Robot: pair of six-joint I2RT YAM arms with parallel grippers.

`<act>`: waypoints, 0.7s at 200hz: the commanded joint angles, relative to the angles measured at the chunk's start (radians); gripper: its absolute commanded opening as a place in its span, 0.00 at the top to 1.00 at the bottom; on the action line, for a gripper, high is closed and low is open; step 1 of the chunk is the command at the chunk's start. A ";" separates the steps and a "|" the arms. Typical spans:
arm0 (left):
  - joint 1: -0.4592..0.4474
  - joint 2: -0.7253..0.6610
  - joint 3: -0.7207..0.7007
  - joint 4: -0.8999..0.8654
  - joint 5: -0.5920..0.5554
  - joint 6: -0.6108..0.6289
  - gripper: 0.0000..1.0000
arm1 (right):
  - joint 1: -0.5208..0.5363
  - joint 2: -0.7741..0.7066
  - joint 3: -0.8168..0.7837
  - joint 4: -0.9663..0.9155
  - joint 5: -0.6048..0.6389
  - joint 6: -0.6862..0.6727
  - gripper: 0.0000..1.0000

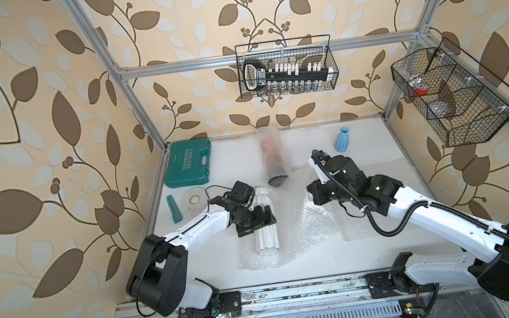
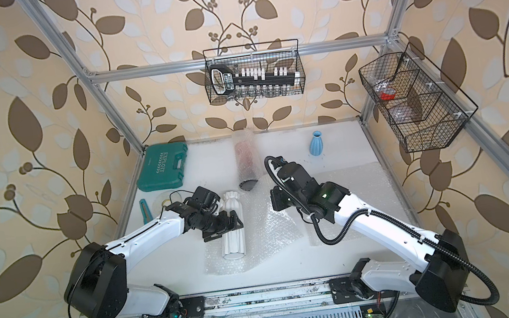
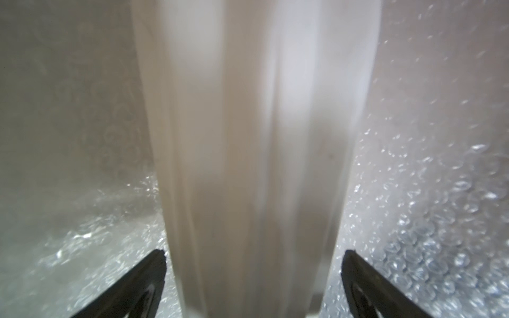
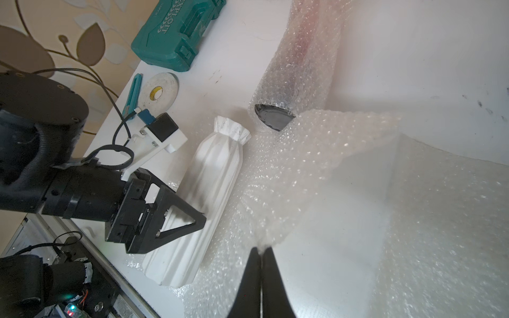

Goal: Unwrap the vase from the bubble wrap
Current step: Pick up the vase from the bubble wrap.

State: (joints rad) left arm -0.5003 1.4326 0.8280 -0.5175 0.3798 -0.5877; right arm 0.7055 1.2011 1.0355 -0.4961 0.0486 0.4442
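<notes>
Entry: the white ribbed vase (image 1: pixel 268 240) lies bare on its side, left of the middle of the worktop (image 1: pixel 328 264). Its neck points toward the far edge and its base toward the near edge. It rests on the left margin of the bubble wrap (image 1: pixel 300 227), which is spread open beneath it and runs toward the right edge.

Left gripper (image 3: pixel 253 256): jaws spread wide, one finger on each side of the vase body at about mid-length. In the left wrist view the fingertips (image 3: pixel 154 264) sit just beside the vase's flanks; we cannot tell whether they touch.

Right gripper (image 4: pixel 261 252): jaws pressed together, pinching an edge of the bubble wrap. The sheet rises from the worktop to the pinch in a tented fold, right of the vase.

Also noted:
- a bubble-wrapped roll (image 1: pixel 273 157) with something dark red inside, lying from the middle toward the far edge
- a blue vase (image 1: pixel 343 140), upright near the far edge, right of the roll
- a green tool case (image 1: pixel 188 164) in the far left corner
- a tape roll (image 1: pixel 194 198) and a teal cutter (image 1: pixel 174 208) along the left edge
</notes>
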 commanded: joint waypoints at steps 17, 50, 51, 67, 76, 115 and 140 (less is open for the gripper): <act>-0.019 0.037 -0.036 0.062 0.036 -0.012 0.01 | -0.001 0.012 -0.025 0.014 0.002 -0.002 1.00; -0.026 0.060 -0.043 0.077 0.055 -0.003 0.01 | -0.001 0.017 -0.031 0.017 0.005 -0.003 1.00; -0.027 0.060 -0.042 0.077 0.056 -0.004 0.01 | -0.001 0.018 -0.031 0.017 0.005 -0.003 1.00; -0.030 0.072 -0.043 0.082 0.062 0.000 0.01 | -0.001 0.023 -0.033 0.021 0.004 -0.002 1.00; -0.031 0.081 -0.041 0.085 0.066 0.001 0.01 | -0.001 0.029 -0.033 0.023 0.004 -0.003 1.00; -0.037 0.104 -0.042 0.093 0.064 0.005 0.06 | -0.001 0.041 -0.033 0.028 0.006 -0.002 1.00; -0.037 0.098 -0.037 0.074 0.037 0.011 0.15 | -0.002 0.041 -0.032 0.023 0.026 -0.002 1.00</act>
State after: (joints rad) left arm -0.5251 1.5230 0.7933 -0.4091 0.4213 -0.5854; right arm 0.7055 1.2358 1.0191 -0.4808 0.0494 0.4442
